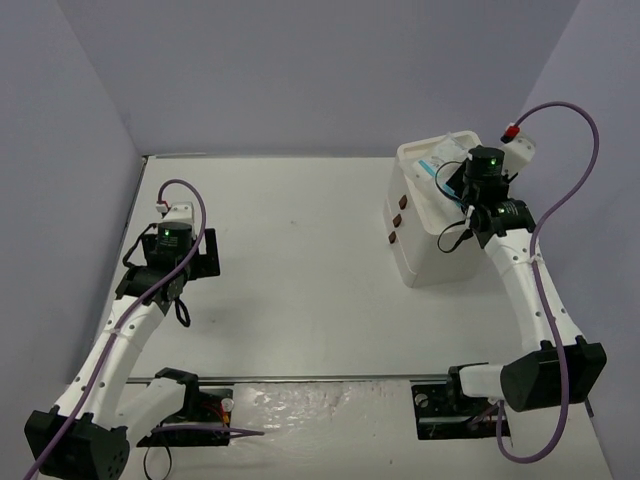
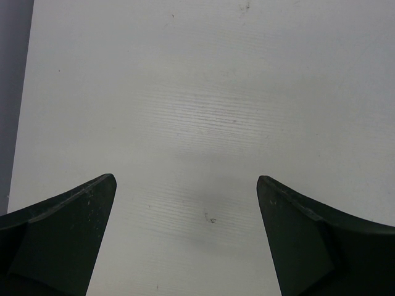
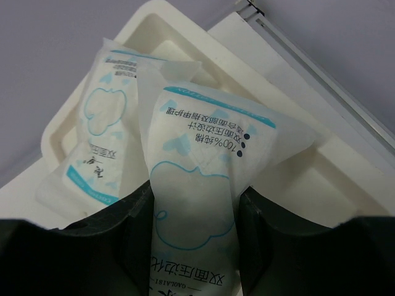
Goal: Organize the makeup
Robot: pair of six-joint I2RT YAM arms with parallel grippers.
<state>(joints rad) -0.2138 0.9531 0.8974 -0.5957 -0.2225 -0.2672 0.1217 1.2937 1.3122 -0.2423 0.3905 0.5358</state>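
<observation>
Right gripper (image 3: 194, 253) over the top of the white box (image 1: 450, 245) at the far right of the table (image 2: 203, 92). Its two fingers (image 3: 111, 231) clamp the near end of a flat white packet (image 3: 197, 172) with blue print. The packet's long axis runs straight out from the jaws, away from the wrist, with the far end leaning slightly right and the printed face toward the camera. It overlaps a second packet (image 3: 99, 142), which lies in the recessed tray (image 3: 352, 185) on the box top, just to its left and roughly parallel (contact between the held packet and the tray floor cannot be judged). Brown knobs (image 1: 397, 220) mark the box's left face. Left gripper (image 2: 185, 234) hangs over bare table at the left, fingers wide apart, holding nothing.
</observation>
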